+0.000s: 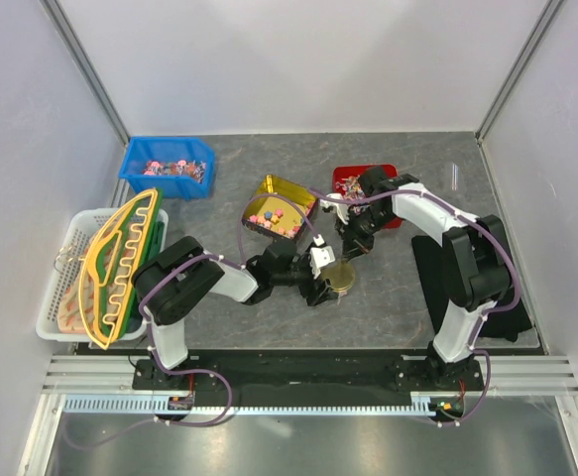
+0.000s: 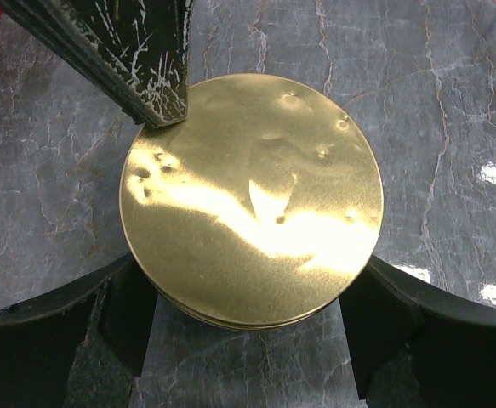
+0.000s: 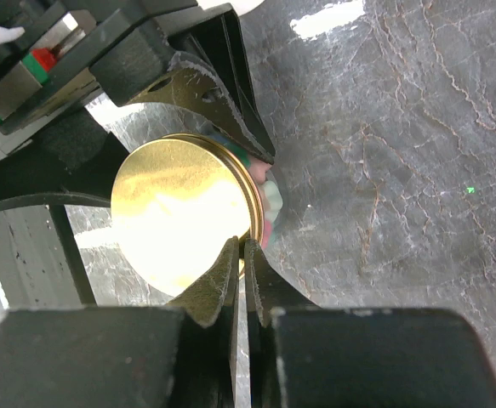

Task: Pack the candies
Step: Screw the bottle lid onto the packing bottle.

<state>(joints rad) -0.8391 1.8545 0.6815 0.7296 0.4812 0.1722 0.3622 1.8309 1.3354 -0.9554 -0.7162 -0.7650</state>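
left jaws: clamped wide, gold tin (image 2: pixel 252 204) held between them
right jaws: closed, tips touching tin rim
risk: tin may be levered out from between left jaws by sideways push

Shiny gold round tin (image 2: pixel 252 200) on dark grey table (image 2: pixel 452 85) veined with white. Behind the tin, gold box (image 1: pixel 290 190) holding red, yellow, pink and blue candies (image 1: pixel 272 217). Far left: blue bin (image 1: pixel 168 169). Right: red bin (image 1: pixel 346 177).

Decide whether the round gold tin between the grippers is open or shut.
Shut: a dented lid covers the round gold tin completely; candies show only through the clear side below it.
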